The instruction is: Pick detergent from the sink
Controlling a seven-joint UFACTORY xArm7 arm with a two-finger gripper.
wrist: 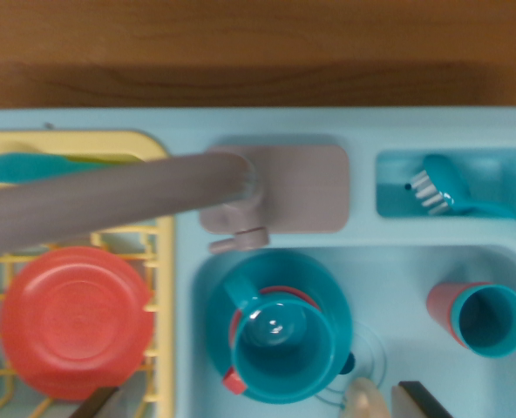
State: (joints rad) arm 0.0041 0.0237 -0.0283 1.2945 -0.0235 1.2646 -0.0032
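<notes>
While fingertips (258,402) frame the bottom edge (jaws apart), teal cup (280,348) in sink (397,279), detergent unidentifiable.

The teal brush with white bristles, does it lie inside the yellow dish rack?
No, the teal brush lies in a small compartment above the sink basin.

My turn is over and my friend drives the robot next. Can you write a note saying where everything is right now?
Claw: open and empty, with only its two tips showing at the bottom edge.
Detergent: no clear bottle in view. A beige rounded thing at the bottom of the sink may be it, beside the claw tip on the wrist view's right.
Also in the sink: a teal mug on a teal plate, and a pink-and-teal cup.
Done: nothing grasped.
Left: confirm the detergent, grasp it, lift it out.
</notes>
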